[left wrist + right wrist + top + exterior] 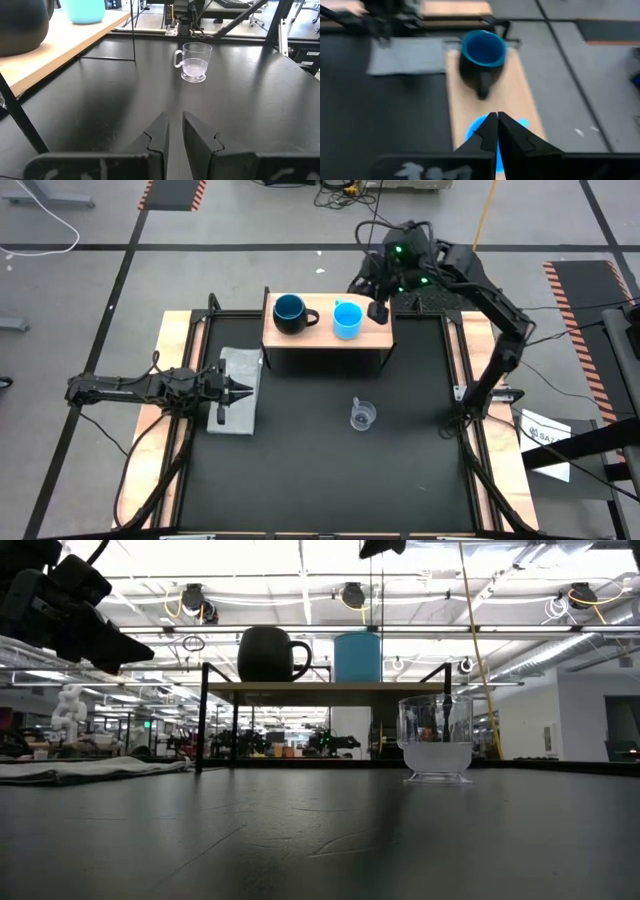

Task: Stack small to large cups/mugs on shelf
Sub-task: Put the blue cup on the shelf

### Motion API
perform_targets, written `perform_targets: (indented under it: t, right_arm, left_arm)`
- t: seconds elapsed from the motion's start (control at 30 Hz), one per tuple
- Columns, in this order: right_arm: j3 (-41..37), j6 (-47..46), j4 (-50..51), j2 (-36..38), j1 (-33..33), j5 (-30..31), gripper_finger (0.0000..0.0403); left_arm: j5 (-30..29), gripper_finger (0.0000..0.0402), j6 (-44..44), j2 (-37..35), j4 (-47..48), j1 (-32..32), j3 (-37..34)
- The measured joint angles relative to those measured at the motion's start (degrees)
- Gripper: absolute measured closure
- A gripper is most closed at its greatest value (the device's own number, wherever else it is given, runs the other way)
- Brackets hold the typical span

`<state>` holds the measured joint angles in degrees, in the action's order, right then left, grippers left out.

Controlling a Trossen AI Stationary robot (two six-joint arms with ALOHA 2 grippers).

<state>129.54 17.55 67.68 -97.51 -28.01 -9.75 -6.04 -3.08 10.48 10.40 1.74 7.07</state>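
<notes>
Right pincer (pixel 379 311) is hanging above the right end of the shelf (pixel 327 337), fingers together, gripping nothing. In the right wrist view its fingers (pixel 496 131) are shut together over the blue cup (pixel 476 126), which is sitting right under them, with the navy mug (pixel 481 60) farther along the board. In the high view the blue cup (pixel 347 320) is standing just beside the right pincer and the navy mug (pixel 291 313) is standing near it toward the shelf's left end, the two apart, both upright.

Clear cup (pixel 362 415) is sitting upright on the black desk (pixel 330 470), in front of the shelf, well apart from both pincers.

Left pincer (pixel 244 390) is waiting at the desk's left side over the grey cloth (pixel 236 402), fingers nearly together with a thin gap, holding nothing. Left wrist view is showing that gap between its fingers (pixel 156 140) and the clear cup (pixel 193 61) ahead of them.

Low view is showing what the overhead one is not: the shelf (pixel 330 688) raised on dark legs, navy mug (pixel 268 653) and blue cup (pixel 357 656) side by side on top, clear cup (pixel 436 739) lower on the desk. Only the tip of the right pincer (pixel 382 548) is showing at that view's top edge, above the blue cup.
</notes>
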Motion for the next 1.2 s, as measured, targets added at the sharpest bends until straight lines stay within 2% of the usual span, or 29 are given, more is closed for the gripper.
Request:
perform_targets:
  t: [0.1,0.2,0.27,0.43,0.53,0.8,1.0,1.2]
  right_arm:
    - [-7.9,-1.3,-5.2,4.0,0.0,-6.1,0.0402]
    - [-19.2,-1.8,-13.1,9.6,0.0,-11.9,0.0402]
    - [-27.0,-1.9,-18.6,13.5,0.0,-12.7,0.0403]
    - [-41.8,-3.3,-28.4,22.9,0.0,-12.7,0.0403]
    - [-49.0,-3.4,-31.5,28.4,0.0,-9.5,0.0403]
    - [-67.9,-8.8,-42.5,44.7,0.4,-9.2,0.0403]
    - [-80.3,-13.8,-48.9,54.5,2.6,-8.1,0.0403]
    - [-90.2,-15.3,-50.1,61.1,3.8,-4.3,0.0403]
  left_arm:
    - [0.0,0.0346,0.0,0.0,-0.5,0.0,0.0]
    - [0.0,0.0346,0.0,0.0,-0.8,0.0,0.0]
    - [0.0,0.0346,-0.1,0.0,-0.9,0.0,0.0]
    - [0.0,0.0346,-0.1,0.0,-0.9,0.0,0.0]
    - [0.0,0.0346,-0.2,0.0,-0.9,0.0,0.0]
    - [0.0,0.0346,-0.4,0.0,-1.1,0.0,0.0]
    - [0.0,0.0346,0.9,0.0,-1.5,0.0,0.0]
    - [-0.4,0.0346,1.3,0.0,-3.4,0.0,0.0]
